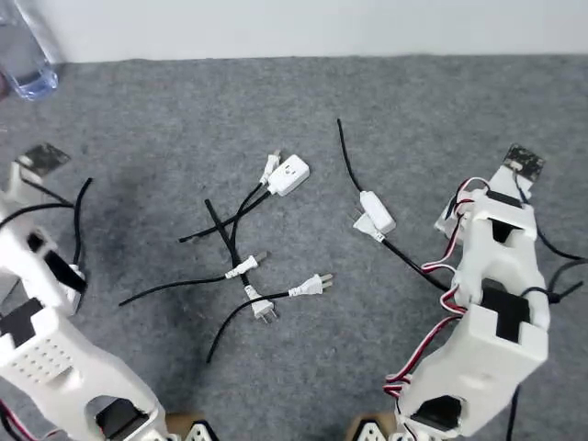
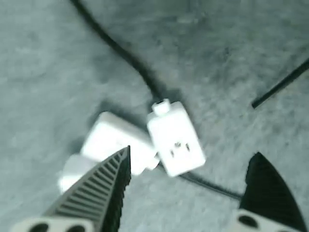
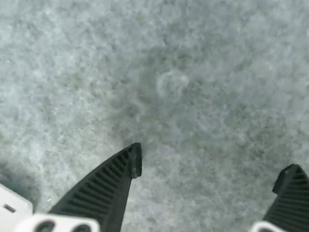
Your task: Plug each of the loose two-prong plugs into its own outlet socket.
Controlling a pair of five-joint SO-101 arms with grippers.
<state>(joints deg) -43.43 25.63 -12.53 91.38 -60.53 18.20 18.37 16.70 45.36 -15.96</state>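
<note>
In the left wrist view my left gripper (image 2: 188, 188) is open above a white outlet socket (image 2: 176, 140) whose two slots face up. A second white block (image 2: 113, 140) lies against that socket, and a black cable (image 2: 120, 53) runs away from it. My right gripper (image 3: 207, 181) hangs open over bare grey carpet. The high view shows one white socket (image 1: 289, 175) with a plug (image 1: 269, 167) beside it. Another socket (image 1: 375, 213) lies to the right. Three loose two-prong plugs (image 1: 246, 266) (image 1: 312, 285) (image 1: 264, 310) lie mid-table on crossed black cords.
One arm (image 1: 37, 276) stands at the left edge of the high view and another arm (image 1: 491, 303) at the right. A clear bottle (image 1: 23, 55) stands at the far left corner. A white wall (image 1: 322, 28) bounds the far side of the carpet.
</note>
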